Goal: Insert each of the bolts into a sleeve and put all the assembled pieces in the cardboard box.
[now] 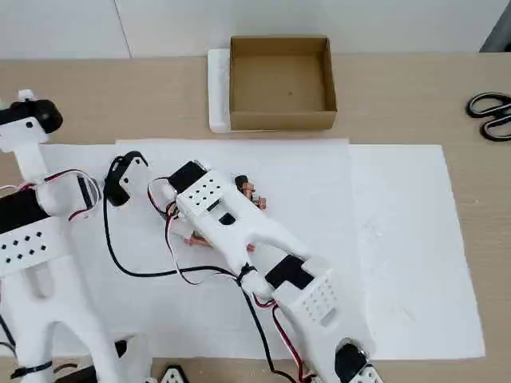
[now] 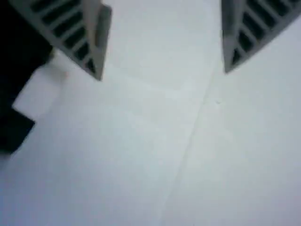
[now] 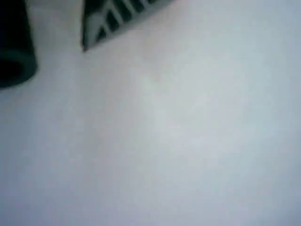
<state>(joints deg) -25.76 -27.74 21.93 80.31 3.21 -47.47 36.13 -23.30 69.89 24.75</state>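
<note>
Small copper-coloured bolts lie on the white paper: a cluster (image 1: pixel 252 193) beside my right arm's head, one (image 1: pixel 194 239) on its other side, one (image 1: pixel 251 248) under the forearm. My right gripper (image 1: pixel 241 184) sits low over the paper next to the cluster. In the right wrist view one finger (image 3: pixel 108 21) shows beside a black sleeve (image 3: pixel 14 52), the other finger out of frame. My left gripper (image 1: pixel 124 179) hangs over the paper's left part, open (image 2: pixel 162 68) with only bare paper between its fingers. The cardboard box (image 1: pixel 279 121) stands open at the table's far side.
A white sheet of paper (image 1: pixel 391 239) covers most of the table. A white block (image 1: pixel 217 88) lies under the box's left side. Scissors (image 1: pixel 491 116) rest at the far right edge. Black and red cables (image 1: pixel 172 271) trail between the arms.
</note>
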